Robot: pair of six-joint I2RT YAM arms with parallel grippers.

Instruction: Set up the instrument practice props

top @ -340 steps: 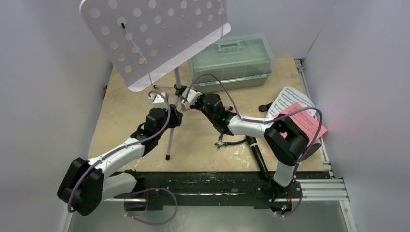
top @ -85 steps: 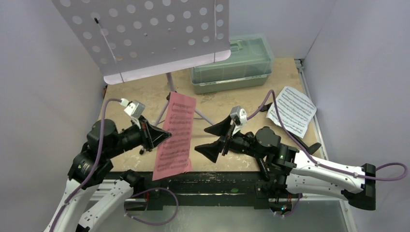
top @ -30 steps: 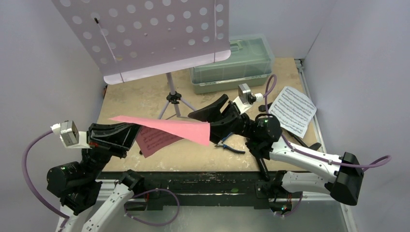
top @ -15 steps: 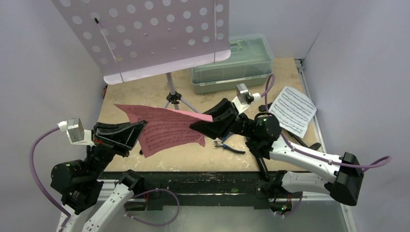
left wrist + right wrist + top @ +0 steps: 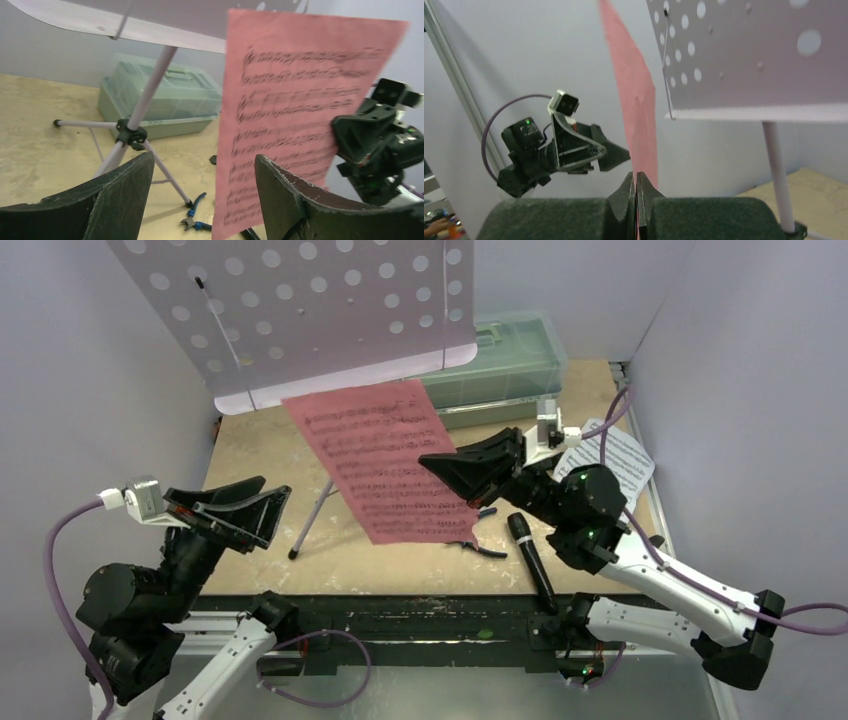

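Observation:
The pink sheet of music [image 5: 385,460] hangs upright in the air, just in front of the lip of the pale lilac perforated music stand [image 5: 300,310]. My right gripper [image 5: 428,462] is shut on the sheet's right edge. In the right wrist view the gripper [image 5: 636,181] pinches the pink sheet [image 5: 636,95] edge-on. My left gripper [image 5: 272,492] stands open at the left, apart from the sheet. From the left wrist the pink sheet [image 5: 295,100] stands mostly beyond the right finger. The white sheet [image 5: 615,455] and the black microphone [image 5: 530,560] lie on the table.
A translucent green toolbox [image 5: 510,350] stands behind the music stand. Blue-handled pliers [image 5: 470,548] lie under the pink sheet near a tripod leg [image 5: 310,520]. Grey walls close in on both sides.
The left gripper opened and let go of the pink sheet. The right gripper shut on it and swung it to hang upright by the stand.

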